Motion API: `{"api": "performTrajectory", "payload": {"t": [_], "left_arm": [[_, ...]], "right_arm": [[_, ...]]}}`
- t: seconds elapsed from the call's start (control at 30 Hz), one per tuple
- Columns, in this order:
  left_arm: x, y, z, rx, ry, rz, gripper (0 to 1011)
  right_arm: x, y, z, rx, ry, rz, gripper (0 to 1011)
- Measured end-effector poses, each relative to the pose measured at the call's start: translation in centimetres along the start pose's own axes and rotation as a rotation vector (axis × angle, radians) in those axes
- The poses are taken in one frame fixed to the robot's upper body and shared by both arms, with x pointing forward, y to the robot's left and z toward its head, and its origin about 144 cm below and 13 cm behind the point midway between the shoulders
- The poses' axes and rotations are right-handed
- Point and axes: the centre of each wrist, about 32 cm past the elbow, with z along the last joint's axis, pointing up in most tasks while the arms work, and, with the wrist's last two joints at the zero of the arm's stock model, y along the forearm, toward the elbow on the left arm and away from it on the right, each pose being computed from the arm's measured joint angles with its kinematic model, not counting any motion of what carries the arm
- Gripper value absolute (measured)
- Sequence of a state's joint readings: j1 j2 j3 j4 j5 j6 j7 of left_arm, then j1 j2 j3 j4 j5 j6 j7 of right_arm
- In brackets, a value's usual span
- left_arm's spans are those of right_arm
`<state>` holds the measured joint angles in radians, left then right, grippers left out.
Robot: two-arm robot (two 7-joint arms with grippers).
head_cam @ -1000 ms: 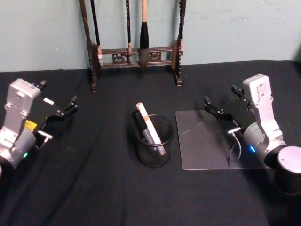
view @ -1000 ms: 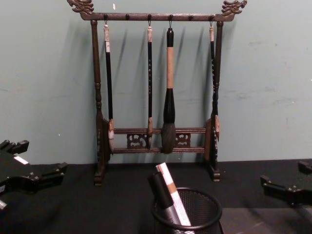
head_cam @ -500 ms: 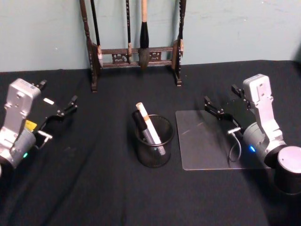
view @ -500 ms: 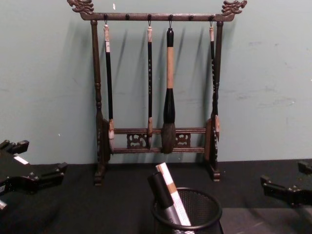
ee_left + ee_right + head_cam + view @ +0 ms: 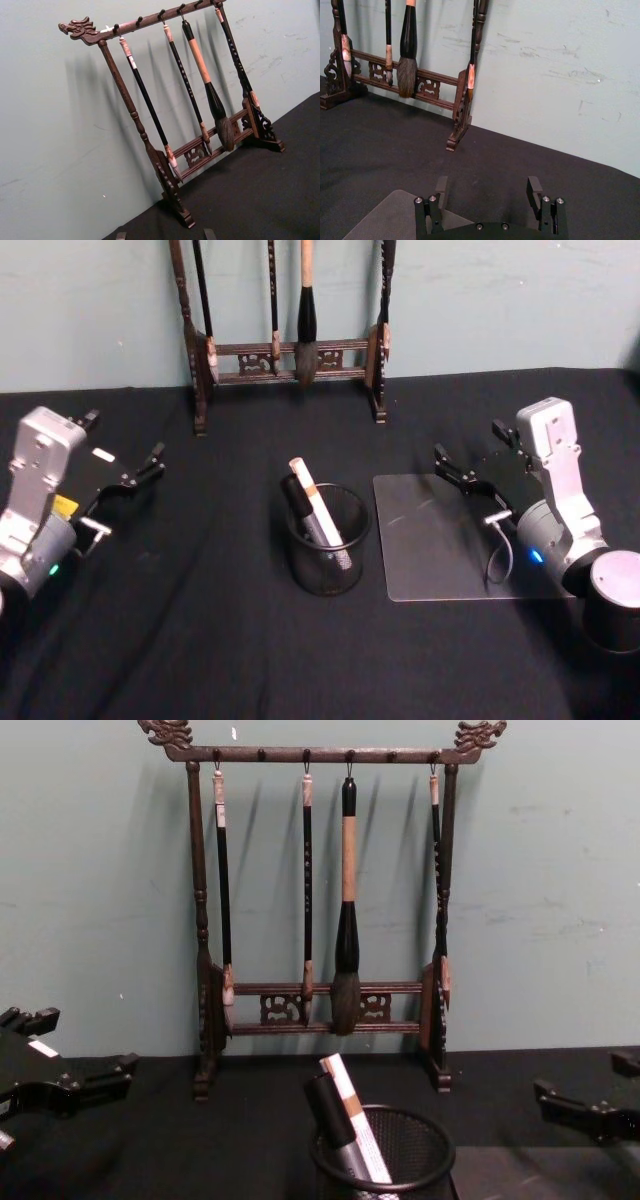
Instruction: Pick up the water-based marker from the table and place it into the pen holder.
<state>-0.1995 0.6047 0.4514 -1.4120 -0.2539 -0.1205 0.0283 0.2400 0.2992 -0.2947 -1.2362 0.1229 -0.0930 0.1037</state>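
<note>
Already, marker [image 5: 316,506] leans in pen holder [image 5: 327,570], between both open-fingered grippers.

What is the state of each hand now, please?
Left hand: open, holding nothing, over the table's left side.
Right hand: open, holding nothing, above the clear mat.

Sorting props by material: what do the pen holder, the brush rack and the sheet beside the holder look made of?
Pen holder: black wire mesh, likely metal; see-through weave, solid rim. Brush rack: dark carved wood, probably varnished; turned posts, fretwork. Sheet: clear plastic or acrylic, glossy; the cloth shows through.
</note>
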Motion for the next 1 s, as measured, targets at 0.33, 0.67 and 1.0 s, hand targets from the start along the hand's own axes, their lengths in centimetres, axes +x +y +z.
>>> {"api": "performTrajectory", "payload": {"t": [0.33, 0.67, 1.0], "left_arm": [[0.00, 0.00, 0.00, 0.000, 0.000, 0.000, 1001], [0.00, 0.00, 0.00, 0.000, 0.000, 0.000, 1001], [0.00, 0.00, 0.00, 0.000, 0.000, 0.000, 1001]], "right_arm": [[0.00, 0.00, 0.00, 0.000, 0.000, 0.000, 1003], [0.00, 0.00, 0.00, 0.000, 0.000, 0.000, 1003], [0.00, 0.00, 0.00, 0.000, 0.000, 0.000, 1002]]}}
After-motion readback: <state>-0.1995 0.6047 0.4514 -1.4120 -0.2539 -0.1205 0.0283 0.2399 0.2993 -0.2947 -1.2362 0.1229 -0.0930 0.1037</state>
